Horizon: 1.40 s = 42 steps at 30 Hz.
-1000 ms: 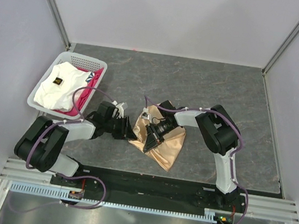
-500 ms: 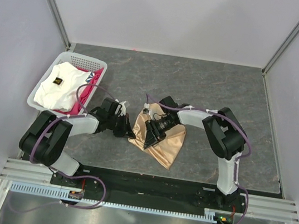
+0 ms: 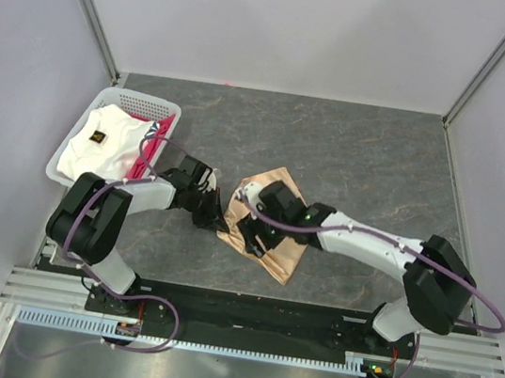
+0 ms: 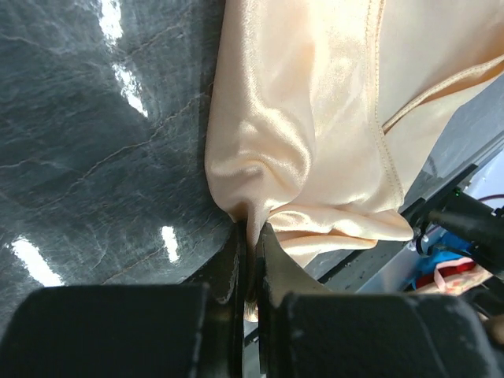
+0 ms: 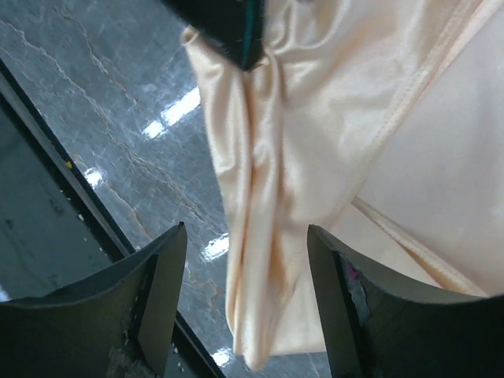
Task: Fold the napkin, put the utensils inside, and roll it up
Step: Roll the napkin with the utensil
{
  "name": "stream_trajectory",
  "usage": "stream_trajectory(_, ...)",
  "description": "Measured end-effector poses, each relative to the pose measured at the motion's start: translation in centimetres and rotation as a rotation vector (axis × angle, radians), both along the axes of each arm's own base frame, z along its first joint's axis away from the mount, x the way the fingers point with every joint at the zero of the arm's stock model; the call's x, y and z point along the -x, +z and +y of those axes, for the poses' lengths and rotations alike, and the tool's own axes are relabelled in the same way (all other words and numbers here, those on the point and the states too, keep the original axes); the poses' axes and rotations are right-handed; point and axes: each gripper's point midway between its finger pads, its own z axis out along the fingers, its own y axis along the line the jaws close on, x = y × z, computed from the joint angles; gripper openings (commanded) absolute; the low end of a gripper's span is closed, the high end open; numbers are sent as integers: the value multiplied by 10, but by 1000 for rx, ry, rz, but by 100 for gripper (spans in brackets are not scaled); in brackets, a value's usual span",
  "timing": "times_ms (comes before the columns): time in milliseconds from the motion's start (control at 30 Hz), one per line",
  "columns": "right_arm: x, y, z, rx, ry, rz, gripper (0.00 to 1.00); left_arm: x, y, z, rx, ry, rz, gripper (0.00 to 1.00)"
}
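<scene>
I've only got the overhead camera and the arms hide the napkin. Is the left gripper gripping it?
Observer: Yes. The left wrist view shows the left gripper shut on a bunched fold of the napkin.
Operator: And the right one?
Observer: The right gripper is open, its fingers either side of a cloth ridge, not closed on it.
Operator: Same fold?
Observer: Seemingly: the right wrist view shows a dark tip pinching that ridge's top.

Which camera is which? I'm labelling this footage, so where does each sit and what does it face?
Top external: fixed above and behind the bases, looking down at the table; both arms show whole.
Left wrist: on the left arm, looking along the shut left gripper, which pinches the napkin.
Right wrist: on the right arm, looking down through the open right gripper at the napkin.
Shared: all three show the napkin.
</scene>
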Motion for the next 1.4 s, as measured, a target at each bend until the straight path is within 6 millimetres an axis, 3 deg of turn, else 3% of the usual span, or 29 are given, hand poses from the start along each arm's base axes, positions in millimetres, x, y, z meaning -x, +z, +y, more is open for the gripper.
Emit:
stream_trajectory(233, 31, -11, 7, 114, 22, -276, 66, 2, -1, 0, 2, -15, 58, 2)
stream_trajectory(400, 25, -20, 12, 159, 1, -350, 66, 4, 0, 1, -7, -28, 78, 2)
stream_trajectory(500, 21, -36, 4, 227, -17, -354, 68, 6, 0, 3, -16, -33, 87, 2)
stream_trajectory(633, 24, -40, -6, 269, -43, -337, 68, 7, 0, 5, -22, -30, 96, 2)
stream_trajectory(867, 50, -40, -12, 287, -60, -288, 65, 4, 1, 10, -44, -26, 96, 2)
stream_trajectory(1067, 69, -43, -18, 300, -91, -256, 57, 2, 1, 14, -57, -21, 92, 2)
stream_trajectory(1267, 74, -56, -38, 357, -129, -240, 45, 1, 2, 16, -67, -24, 90, 2)
stream_trajectory(1400, 76, -59, -41, 367, -131, -232, 36, 0, 2, 16, -70, -24, 87, 2)
